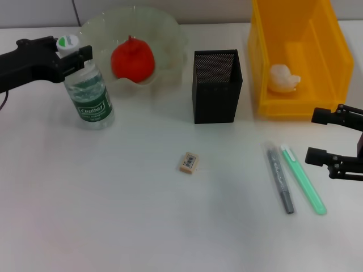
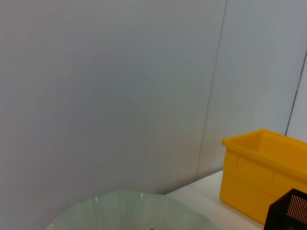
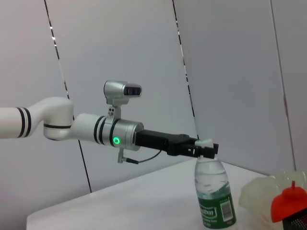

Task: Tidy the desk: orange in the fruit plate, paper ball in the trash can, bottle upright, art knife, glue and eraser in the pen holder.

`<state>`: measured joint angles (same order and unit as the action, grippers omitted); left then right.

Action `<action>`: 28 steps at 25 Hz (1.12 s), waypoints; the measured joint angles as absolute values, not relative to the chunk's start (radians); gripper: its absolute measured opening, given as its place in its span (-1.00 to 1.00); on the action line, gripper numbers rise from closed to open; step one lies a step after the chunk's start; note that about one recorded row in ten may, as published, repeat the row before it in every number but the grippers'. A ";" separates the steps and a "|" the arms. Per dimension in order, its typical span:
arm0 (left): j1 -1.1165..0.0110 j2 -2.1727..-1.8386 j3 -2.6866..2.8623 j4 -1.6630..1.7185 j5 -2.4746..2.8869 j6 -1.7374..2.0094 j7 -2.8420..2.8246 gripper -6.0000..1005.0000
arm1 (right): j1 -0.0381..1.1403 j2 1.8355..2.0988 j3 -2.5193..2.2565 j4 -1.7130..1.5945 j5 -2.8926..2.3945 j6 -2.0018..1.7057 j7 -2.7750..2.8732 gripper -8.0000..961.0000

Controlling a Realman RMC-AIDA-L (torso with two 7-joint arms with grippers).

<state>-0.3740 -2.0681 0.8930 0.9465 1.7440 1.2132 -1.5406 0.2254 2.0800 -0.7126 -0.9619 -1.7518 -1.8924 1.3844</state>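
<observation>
Presently, the left gripper (image 1: 72, 54) pinches the neck of the upright bottle (image 1: 88, 93) beside the fruit plate (image 1: 170, 34) holding the orange (image 1: 132, 60). The right gripper (image 1: 317, 136), fingers spread, hangs near the trash can (image 1: 334, 68).

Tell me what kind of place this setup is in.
Probably a lab or office test bench staged as a desk: a plain white tabletop against bare grey wall panels, with a black metal-mesh pen holder and a bright yellow plastic trash can set out on it.

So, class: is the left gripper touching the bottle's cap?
Touching. The right wrist view shows the left gripper closed around the white cap of the upright bottle.
</observation>
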 joint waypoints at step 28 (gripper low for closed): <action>-0.290 -1.987 0.591 0.830 1.573 1.882 -1.317 0.69 | 0.267 2.083 -0.768 -1.241 -1.880 -1.882 1.774 0.64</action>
